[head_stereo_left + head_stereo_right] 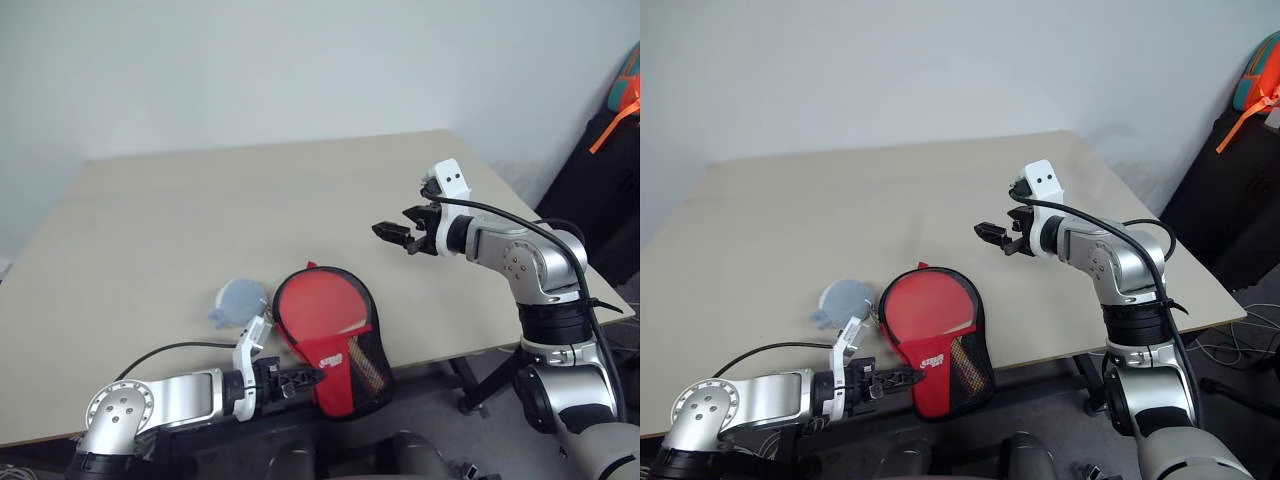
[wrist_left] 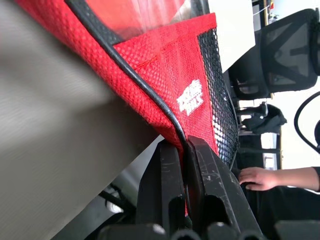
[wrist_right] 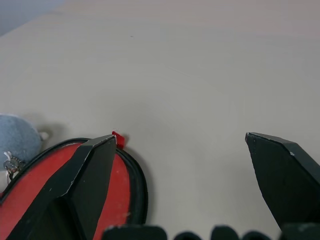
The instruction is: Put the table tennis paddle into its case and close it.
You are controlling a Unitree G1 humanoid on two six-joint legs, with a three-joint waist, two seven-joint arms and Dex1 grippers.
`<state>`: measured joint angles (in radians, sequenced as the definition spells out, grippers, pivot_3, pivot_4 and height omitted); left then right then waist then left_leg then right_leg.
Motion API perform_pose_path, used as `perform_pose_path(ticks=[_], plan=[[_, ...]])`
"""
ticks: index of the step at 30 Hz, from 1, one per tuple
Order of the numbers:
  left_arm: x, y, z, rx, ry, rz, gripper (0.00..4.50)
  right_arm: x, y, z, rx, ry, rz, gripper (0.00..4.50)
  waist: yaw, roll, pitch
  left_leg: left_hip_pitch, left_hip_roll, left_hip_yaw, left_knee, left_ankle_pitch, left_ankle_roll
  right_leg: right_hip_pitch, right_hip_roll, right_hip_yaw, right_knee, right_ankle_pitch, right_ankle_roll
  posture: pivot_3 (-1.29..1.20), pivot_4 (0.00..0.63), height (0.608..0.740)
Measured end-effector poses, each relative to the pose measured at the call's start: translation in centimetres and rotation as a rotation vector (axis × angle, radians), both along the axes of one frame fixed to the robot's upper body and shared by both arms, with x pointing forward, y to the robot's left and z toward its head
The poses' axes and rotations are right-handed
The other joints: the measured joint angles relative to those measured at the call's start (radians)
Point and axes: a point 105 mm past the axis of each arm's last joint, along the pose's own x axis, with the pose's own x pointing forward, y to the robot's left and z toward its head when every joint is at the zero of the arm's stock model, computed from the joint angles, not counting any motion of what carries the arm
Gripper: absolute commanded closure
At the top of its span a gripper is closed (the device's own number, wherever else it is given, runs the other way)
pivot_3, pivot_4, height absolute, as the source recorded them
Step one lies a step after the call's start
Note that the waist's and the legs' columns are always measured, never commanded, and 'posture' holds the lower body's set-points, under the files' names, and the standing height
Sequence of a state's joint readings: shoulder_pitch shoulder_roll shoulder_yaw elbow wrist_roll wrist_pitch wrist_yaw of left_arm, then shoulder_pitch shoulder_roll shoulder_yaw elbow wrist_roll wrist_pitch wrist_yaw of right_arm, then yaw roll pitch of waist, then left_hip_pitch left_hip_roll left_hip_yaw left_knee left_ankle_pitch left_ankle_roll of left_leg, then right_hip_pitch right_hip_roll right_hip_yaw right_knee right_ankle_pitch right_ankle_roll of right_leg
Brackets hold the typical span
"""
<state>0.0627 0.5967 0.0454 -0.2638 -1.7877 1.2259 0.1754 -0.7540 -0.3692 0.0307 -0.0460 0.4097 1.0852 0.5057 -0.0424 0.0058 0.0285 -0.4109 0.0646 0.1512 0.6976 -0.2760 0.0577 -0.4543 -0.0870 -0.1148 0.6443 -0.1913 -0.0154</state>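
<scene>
Case [image 1: 335,350]: soft fabric, light, paddle [image 1: 315,310] inside, overhanging table's [image 1: 200,220] near edge. Pinched at piping by left gripper [image 1: 305,379]. Right gripper [image 1: 392,232] spread wide, empty, above table.

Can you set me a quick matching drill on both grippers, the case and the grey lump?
Things:
1. left gripper
2. right gripper
3. case
4. grey lump

States:
A. open, above the table, holding nothing
B. lying at the table's near edge, partly over it
C. shut on the case's rim
D. resting on the table beside the case, to its left

Pairs: 1-C, 2-A, 3-B, 4-D
</scene>
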Motion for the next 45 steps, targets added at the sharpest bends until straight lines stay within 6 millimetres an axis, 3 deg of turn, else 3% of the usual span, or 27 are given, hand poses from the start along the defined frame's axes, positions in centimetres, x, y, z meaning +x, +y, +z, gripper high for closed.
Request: perform_pose_path(ticks=[4,7,13,18,21,25,28,30,36,43,45], plan=[[0.4,-0.5,-0.1,0.005,-0.017,0.007,4.46,0.0,0.0,0.0,0.0,0.0,0.001,0.0,0.0,0.0,0.0,0.0,0.0,0.0,0.0,0.0,0.0,0.0,0.0,0.0,0.0,0.0,0.0,0.0,0.0,0.706],[0.4,-0.3,-0.2,0.016,-0.026,0.006,3.82,0.0,0.0,0.0,0.0,0.001,0.002,0.0,0.0,0.0,0.0,0.0,0.0,0.0,0.0,0.0,0.0,0.0,0.0,0.0,0.0,0.0,0.0,0.0,0.0,0.706],[0.7,2.2,0.6,0.059,-0.081,-0.009,1.78,0.0,0.2,-0.1,-0.001,0.001,0.004,0.0,-0.002,0.0,0.0,-0.001,0.001,0.002,-0.001,0.0,0.0,-0.002,0.001,0.0,0.0,0.0,0.0,0.0,0.0,0.706],[0.6,5.8,3.7,0.112,-0.244,-0.064,0.02,-0.2,0.1,-0.6,-0.002,0.015,0.003,0.0,-0.002,0.0,0.0,-0.002,0.002,0.005,-0.002,0.0,-0.001,-0.005,0.0,0.001,0.0,0.0,0.0,0.0,0.0,0.706],[0.9,6.7,6.4,0.101,-0.408,-0.118,0.02,-0.3,0.1,-0.7,-0.001,0.017,0.005,0.0,-0.001,0.001,0.001,-0.002,0.004,0.006,-0.003,0.0,-0.001,-0.005,0.0,0.001,0.0,0.0,0.0,0.0,0.0,0.706],[4.6,9.3,10.4,0.213,-0.748,-0.07,0.02,-0.6,1.5,-1.0,0.005,0.026,0.043,0.0,-0.001,0.001,0.001,-0.001,0.001,0.008,-0.007,0.002,-0.005,-0.006,0.001,0.001,0.0,0.0,0.0,0.0,0.0,0.706],[7.4,11.5,14.2,0.247,-0.97,0.058,0.02,-1.5,3.9,-1.6,-0.006,0.036,0.118,0.0,-0.003,0.001,0.001,-0.001,0.002,0.008,-0.009,0.003,-0.006,-0.007,0.002,0.0,-0.001,-0.001,-0.001,0.0,0.0,0.706],[7.9,12.4,14.9,0.278,-1.037,0.097,0.02,-1.8,4.8,-2.0,-0.02,0.036,0.145,0.0,-0.006,0.001,0.001,0.0,0.002,0.009,-0.01,0.003,-0.006,-0.007,0.002,0.001,-0.001,-0.001,-0.002,0.0,0.0,0.706],[8.3,14.1,12.7,0.333,-1.074,0.156,0.0,-2.7,7.8,-2.9,-0.063,0.006,0.223,2.03,-0.011,0.0,0.0,0.0,0.002,0.012,-0.011,0.003,-0.007,-0.007,0.002,0.001,-0.001,-0.001,-0.002,0.0,0.0,0.706],[7.3,15.1,7.9,0.352,-0.98,0.168,0.0,-3.3,10.2,-4.5,-0.065,0.028,0.282,4.49,-0.01,-0.002,0.0,-0.001,0.002,0.01,-0.011,0.003,-0.007,-0.006,0.001,0.0,-0.001,-0.001,-0.002,0.0,0.0,0.706],[7.4,15.1,7.2,0.375,-0.974,0.166,0.0,-3.4,10.6,-4.9,-0.077,0.026,0.289,4.49,-0.01,-0.002,0.0,-0.001,0.002,0.01,-0.01,0.003,-0.007,-0.006,0.001,-0.001,-0.001,-0.001,-0.002,0.0,0.0,0.706]])
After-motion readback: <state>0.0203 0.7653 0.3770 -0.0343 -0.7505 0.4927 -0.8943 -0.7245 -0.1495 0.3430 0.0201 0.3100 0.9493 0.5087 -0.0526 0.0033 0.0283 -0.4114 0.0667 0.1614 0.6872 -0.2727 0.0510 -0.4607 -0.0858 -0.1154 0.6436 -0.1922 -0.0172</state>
